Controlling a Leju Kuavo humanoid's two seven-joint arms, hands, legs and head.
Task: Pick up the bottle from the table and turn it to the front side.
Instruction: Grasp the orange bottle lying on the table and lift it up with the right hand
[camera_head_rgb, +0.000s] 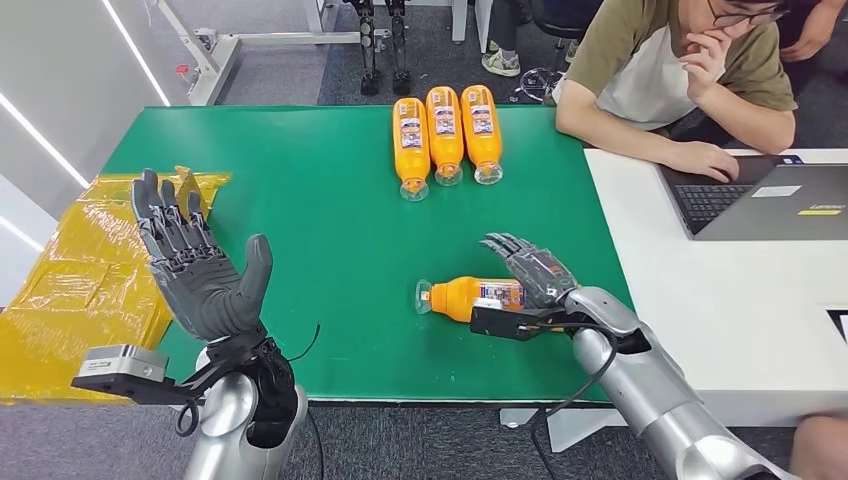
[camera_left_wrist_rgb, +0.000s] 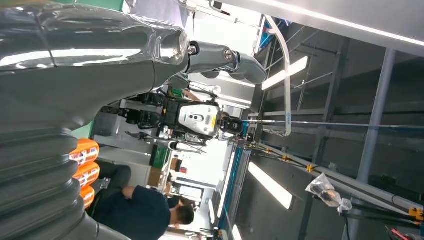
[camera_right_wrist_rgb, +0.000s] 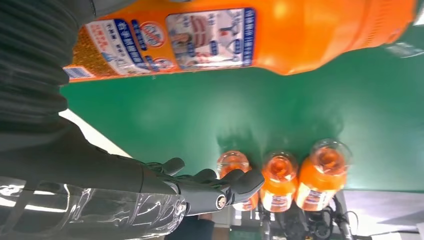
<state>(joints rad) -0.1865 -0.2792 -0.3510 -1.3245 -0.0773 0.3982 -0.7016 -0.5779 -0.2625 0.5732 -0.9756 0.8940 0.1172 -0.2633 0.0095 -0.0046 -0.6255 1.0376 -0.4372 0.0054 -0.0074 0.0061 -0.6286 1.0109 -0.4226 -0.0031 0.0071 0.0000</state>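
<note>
An orange bottle (camera_head_rgb: 465, 297) lies on its side on the green table (camera_head_rgb: 330, 230), cap pointing to my left, its printed label (camera_right_wrist_rgb: 200, 37) facing my right wrist camera. My right hand (camera_head_rgb: 532, 272) is at the bottle's base end, fingers (camera_right_wrist_rgb: 215, 190) stretched out away from me and not wrapped round it. Whether the palm touches the bottle I cannot tell. Over the table's near left corner my left hand (camera_head_rgb: 195, 265) is raised, palm forward, fingers spread, holding nothing; its grey cover (camera_left_wrist_rgb: 75, 75) is close up in the left wrist view.
Three more orange bottles (camera_head_rgb: 445, 135) lie side by side at the table's far edge, caps toward me, also the three bottles (camera_right_wrist_rgb: 282, 177). A person (camera_head_rgb: 680, 70) works at a laptop (camera_head_rgb: 765, 200) on the white table (camera_head_rgb: 720, 300) to the right. Yellow plastic sheeting (camera_head_rgb: 75, 280) lies left.
</note>
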